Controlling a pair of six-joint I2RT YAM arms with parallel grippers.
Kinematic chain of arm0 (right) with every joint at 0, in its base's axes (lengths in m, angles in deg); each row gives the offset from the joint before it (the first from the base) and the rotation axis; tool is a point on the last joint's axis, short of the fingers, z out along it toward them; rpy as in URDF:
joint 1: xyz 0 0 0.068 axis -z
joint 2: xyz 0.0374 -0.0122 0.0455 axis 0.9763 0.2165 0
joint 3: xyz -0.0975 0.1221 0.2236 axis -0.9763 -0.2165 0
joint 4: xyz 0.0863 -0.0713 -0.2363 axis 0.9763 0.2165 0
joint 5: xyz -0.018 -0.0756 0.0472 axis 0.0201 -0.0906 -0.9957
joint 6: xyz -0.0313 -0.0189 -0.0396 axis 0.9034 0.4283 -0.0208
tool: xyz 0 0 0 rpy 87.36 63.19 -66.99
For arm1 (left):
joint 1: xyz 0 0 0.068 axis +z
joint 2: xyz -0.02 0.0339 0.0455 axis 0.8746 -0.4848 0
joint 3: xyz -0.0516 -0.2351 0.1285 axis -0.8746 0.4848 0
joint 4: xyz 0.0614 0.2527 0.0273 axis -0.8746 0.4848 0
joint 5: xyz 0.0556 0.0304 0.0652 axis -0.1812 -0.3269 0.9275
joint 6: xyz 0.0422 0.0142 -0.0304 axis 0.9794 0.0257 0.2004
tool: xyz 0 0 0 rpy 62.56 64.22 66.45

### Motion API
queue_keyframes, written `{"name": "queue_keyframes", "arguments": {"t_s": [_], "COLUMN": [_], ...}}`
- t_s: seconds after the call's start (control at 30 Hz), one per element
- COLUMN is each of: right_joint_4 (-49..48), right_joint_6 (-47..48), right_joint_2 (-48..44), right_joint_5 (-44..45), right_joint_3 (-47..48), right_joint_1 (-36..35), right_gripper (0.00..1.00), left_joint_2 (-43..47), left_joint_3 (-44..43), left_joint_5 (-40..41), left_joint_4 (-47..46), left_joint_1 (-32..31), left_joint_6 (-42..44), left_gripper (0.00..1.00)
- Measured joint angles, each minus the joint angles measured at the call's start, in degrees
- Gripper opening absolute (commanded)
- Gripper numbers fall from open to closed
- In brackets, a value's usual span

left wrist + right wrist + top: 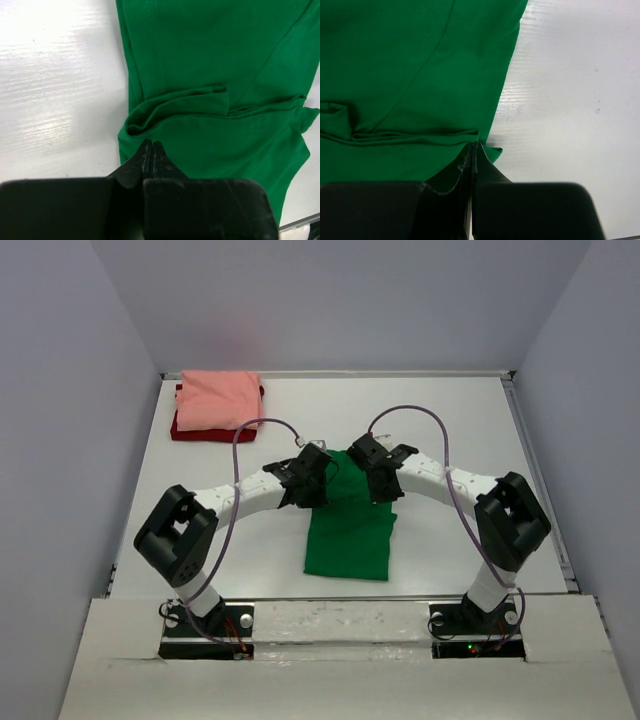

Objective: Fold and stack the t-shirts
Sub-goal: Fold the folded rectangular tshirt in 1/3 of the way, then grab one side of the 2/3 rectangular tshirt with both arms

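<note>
The green t-shirt (pixel 348 535) lies as a long folded strip in the middle of the table, creased across its middle. My left gripper (pixel 316 478) (pixel 151 145) is shut at the shirt's left edge, where the cloth bunches up against its tips. My right gripper (pixel 378 476) (pixel 474 146) is shut at the right edge, where the creases run into its tips and a small green corner pokes out beside them. The salmon pink t-shirt (pixel 218 398) lies folded on the dark red t-shirt (pixel 190 432) at the back left.
White table (pixel 450 420) with a raised rim along the back and right side (pixel 540 480). Grey walls close in on three sides. Purple cables (pixel 240 450) loop above both arms.
</note>
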Motion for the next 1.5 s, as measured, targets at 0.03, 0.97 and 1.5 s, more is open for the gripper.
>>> {"name": "queue_keyframes", "arguments": {"t_s": [0.03, 0.97, 1.5], "right_joint_4": [0.0, -3.7, -1.6], "right_joint_6": [0.1, 0.9, 6.0], "right_joint_2": [0.7, 10.1, 15.6], "right_joint_5": [-0.1, -2.5, -3.9], "right_joint_3": [0.0, 1.9, 10.1], "right_joint_1": [0.0, 1.0, 3.1], "right_gripper": [0.00, 0.00, 0.00], "left_joint_2": [-1.0, -10.3, -9.4], "left_joint_3": [-0.3, -2.0, -0.2], "left_joint_5": [-0.4, -10.1, -10.9], "left_joint_4": [-0.2, -8.2, -10.1], "left_joint_1": [0.0, 8.7, 10.0], "left_joint_6": [0.2, 1.6, 1.1], "left_gripper": [0.00, 0.00, 0.00]}}
